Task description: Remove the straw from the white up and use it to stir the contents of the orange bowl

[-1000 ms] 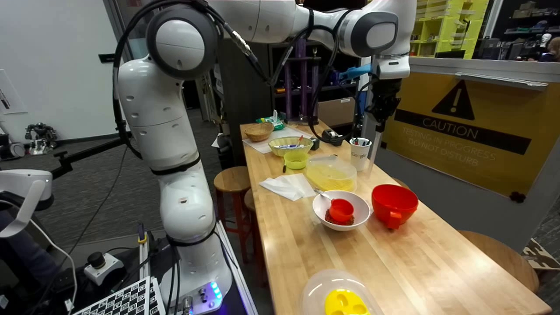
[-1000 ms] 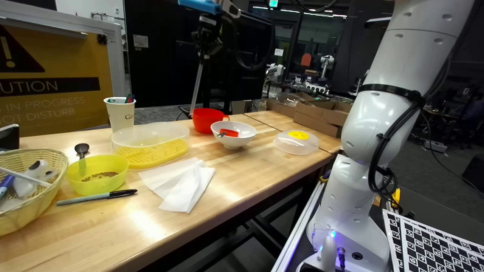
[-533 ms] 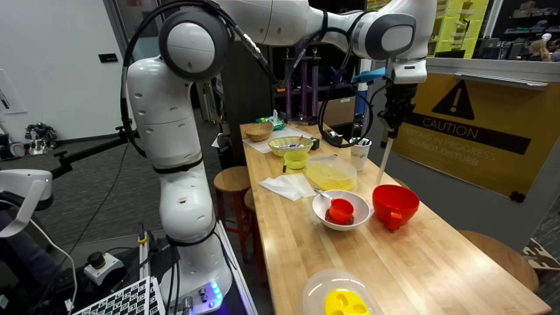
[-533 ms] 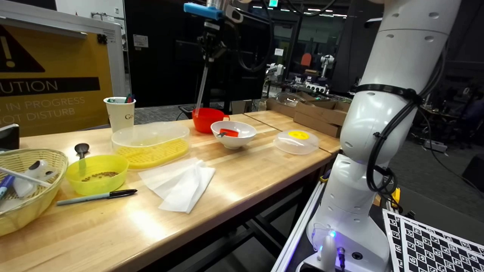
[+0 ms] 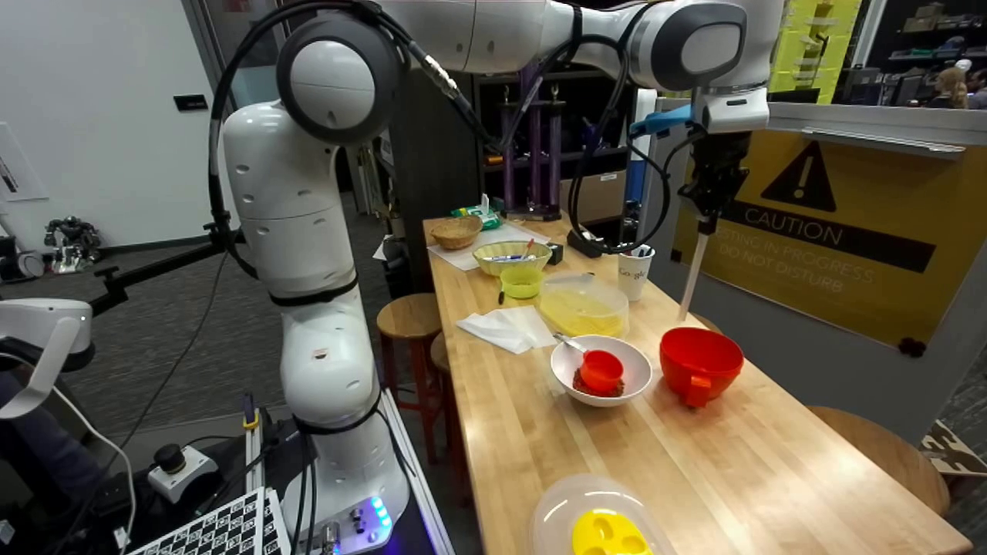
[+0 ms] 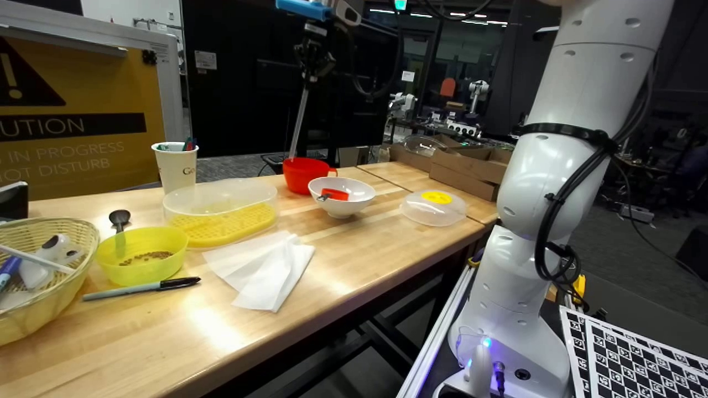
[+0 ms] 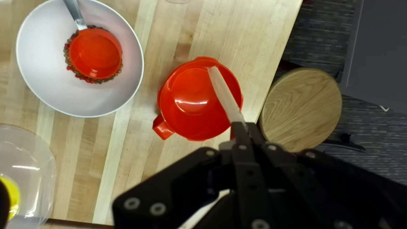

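Observation:
My gripper (image 5: 707, 225) is shut on a long whitish straw (image 5: 694, 276), which hangs down at a slant; in the wrist view the fingertips pinch the straw's (image 7: 224, 93) upper end. The orange-red bowl (image 5: 698, 378) with a handle is below the gripper, and its inside looks bare in the wrist view (image 7: 190, 124). The straw's lower end is near the bowl's far rim in an exterior view (image 6: 297, 124); I cannot tell whether it is inside or touching. The white cup (image 5: 634, 277) with pens stands farther back along the table, away from the gripper.
A white bowl (image 5: 567, 385) with a red scoop (image 5: 601, 370) in brown bits sits beside the red bowl. A clear lidded container (image 6: 221, 190), a yellow bowl (image 6: 144, 271), a napkin (image 5: 509, 327) and a clear lid (image 6: 415, 213) are on the table. A stool (image 7: 300, 109) stands past the table edge.
The gripper and straw have moved from near the white cup to above the red bowl, most recently rising a little. The red bowl has shifted slightly to the right in both exterior views.

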{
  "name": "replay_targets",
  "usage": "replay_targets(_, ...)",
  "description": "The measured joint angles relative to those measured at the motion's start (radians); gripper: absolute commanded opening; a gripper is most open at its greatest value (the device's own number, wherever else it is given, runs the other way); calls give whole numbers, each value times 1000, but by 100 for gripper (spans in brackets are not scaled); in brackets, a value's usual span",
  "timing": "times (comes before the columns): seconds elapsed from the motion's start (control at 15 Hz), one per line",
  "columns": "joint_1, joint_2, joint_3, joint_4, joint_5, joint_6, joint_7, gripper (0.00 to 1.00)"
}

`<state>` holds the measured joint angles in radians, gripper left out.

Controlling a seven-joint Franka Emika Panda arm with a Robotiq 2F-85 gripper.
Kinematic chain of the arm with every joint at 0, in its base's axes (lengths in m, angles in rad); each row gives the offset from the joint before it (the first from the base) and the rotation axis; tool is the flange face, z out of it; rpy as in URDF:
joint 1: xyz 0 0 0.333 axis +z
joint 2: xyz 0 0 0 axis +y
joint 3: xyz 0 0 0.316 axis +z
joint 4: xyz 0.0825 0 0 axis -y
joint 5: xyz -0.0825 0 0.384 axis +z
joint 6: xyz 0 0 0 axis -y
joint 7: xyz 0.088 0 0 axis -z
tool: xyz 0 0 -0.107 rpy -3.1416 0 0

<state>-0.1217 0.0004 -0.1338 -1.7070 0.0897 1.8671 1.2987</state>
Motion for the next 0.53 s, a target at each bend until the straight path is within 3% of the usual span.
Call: replay_targets(0.53, -6, 13, -8, 2, 0, -13, 0, 1)
